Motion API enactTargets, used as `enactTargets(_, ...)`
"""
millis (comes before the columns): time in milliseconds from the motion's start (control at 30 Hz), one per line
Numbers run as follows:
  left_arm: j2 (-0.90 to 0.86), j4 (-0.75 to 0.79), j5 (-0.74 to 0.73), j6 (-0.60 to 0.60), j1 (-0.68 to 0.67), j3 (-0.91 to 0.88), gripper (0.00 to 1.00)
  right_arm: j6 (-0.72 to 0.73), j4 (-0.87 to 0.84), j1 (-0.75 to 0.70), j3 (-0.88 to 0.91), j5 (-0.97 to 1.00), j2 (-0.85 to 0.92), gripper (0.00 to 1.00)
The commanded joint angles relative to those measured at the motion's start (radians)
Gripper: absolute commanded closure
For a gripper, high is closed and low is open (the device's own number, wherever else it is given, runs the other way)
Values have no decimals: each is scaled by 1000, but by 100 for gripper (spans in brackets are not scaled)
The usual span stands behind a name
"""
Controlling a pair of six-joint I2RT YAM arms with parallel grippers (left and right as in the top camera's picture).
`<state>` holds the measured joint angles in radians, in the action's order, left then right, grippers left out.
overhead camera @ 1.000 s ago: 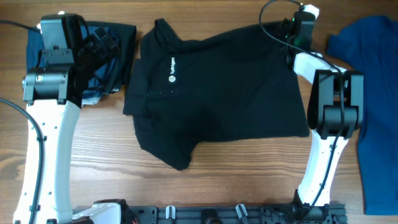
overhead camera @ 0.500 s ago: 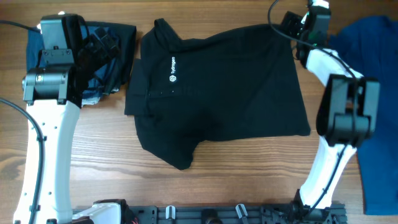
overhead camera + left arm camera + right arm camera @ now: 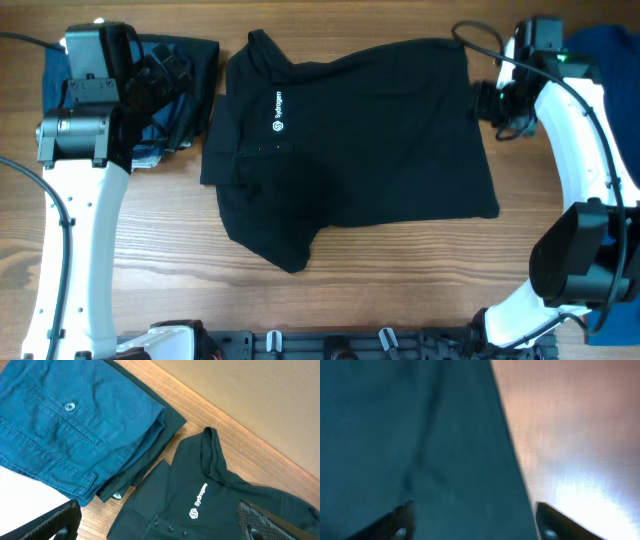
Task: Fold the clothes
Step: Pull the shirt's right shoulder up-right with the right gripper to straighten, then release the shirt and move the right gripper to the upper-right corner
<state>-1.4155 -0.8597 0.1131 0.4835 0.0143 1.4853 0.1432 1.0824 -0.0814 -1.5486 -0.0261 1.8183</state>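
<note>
Your black shirt (image 3: 350, 150) lies spread flat in the middle of the wooden table (image 3: 400, 290), with its white logo (image 3: 277, 112) facing up. Your left gripper (image 3: 155, 522) is wide open by the folded blue pants (image 3: 75, 420). Your right gripper (image 3: 472, 522) is open too, holding nothing, over blue cloth (image 3: 395, 435).

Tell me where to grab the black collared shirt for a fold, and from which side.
Probably the hem's near right corner of the black short-sleeved collared shirt, approached from the right over the wooden table. The shirt lies sideways, collar at the left, so its hem is a straight, flat free edge there, with nothing lying on it.
</note>
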Motion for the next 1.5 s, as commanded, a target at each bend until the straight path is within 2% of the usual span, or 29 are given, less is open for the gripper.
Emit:
enactTargets(0,-4,2,-4,-2,3,6,0,46,76,-2,55,3,15,42)
enactTargets(67,-4,2,-4,-2,4,6,0,93,98,-19,106,55,15,57)
enactTargets(167,-4,2,-4,-2,3,6,0,100,82,-48,172,45,16,62)
enactTargets(333,-4,2,-4,-2,3,6,0,93,27,-78,283,-1,17,91)
enactTargets(367,-4,2,-4,-2,3,6,0,93,6,-80,306,-1,17,93)
enactTargets(567,-4,2,-4,-2,3,6,0,103,-127,-80,429,-31,18,96)
enactTargets(700,-4,2,-4,-2,3,6,0,108,-183,-80,489,16,18,96)
enactTargets(967,-4,2,-4,-2,3,6,0,266,-279,-95,616,113,18,96)
enactTargets(1467,-4,2,-4,-2,3,6,0,286,-244,-348,658,148,18,96)
